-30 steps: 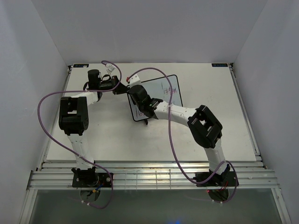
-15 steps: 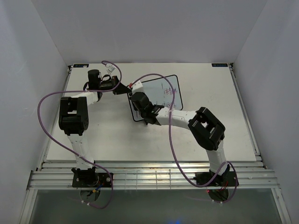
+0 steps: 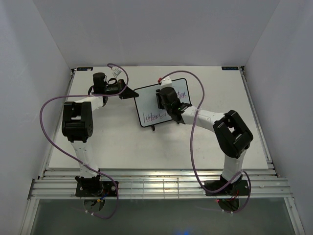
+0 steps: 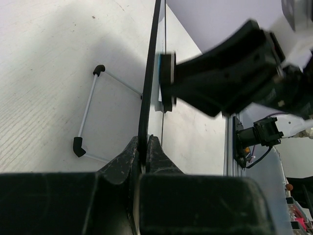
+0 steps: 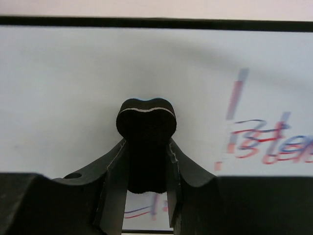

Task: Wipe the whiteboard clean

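Observation:
The whiteboard (image 3: pixel 149 105) stands tilted on its black wire stand feet near the table's middle back, with red handwriting on its lower left. My left gripper (image 3: pixel 128 92) is shut on the board's left edge; the left wrist view shows the thin black frame (image 4: pixel 149 88) edge-on between my fingers. My right gripper (image 3: pixel 168 100) is shut on the black bone-shaped eraser (image 5: pixel 145 142) and presses it against the board's face. In the right wrist view red and blue writing (image 5: pixel 266 144) shows to the right of the eraser on the whiteboard (image 5: pixel 73 98).
The white table (image 3: pixel 209 148) has side rails, and grey walls stand close on both sides. The wire stand (image 4: pixel 88 112) rests on the table behind the board. Purple cables loop over both arms.
My right gripper with the eraser has moved across the board from its left side to its middle. The red writing at lower left is now uncovered. The left gripper has kept still.

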